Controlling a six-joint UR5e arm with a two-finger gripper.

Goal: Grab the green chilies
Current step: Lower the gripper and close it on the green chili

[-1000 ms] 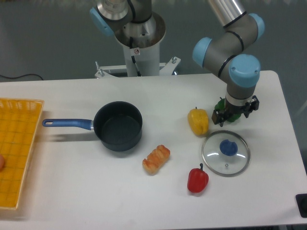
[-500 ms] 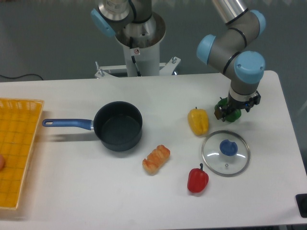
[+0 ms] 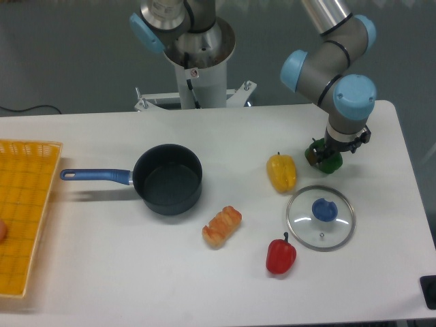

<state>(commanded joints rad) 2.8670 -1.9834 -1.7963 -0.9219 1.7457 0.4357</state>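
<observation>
Beside the yellow pepper [image 3: 281, 172], the claw [image 3: 327, 158] is pinching the green chilies [image 3: 330, 163], apparently lifting them off the counter [image 3: 102, 272].

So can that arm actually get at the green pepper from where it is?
Probably yes: the gripper is already right down over the green pepper, with nothing between them; the yellow pepper and glass lid sit clear.

- Small dark-green pepper-shaped toy [image 3: 332, 163]: glossy plastic.
- Round clear lid [image 3: 320, 218]: glass, metal rim, blue plastic knob.
- Dark saucepan [image 3: 167, 178]: matt.
- Yellow basket [image 3: 24, 204], nine o'clock: woven.
</observation>
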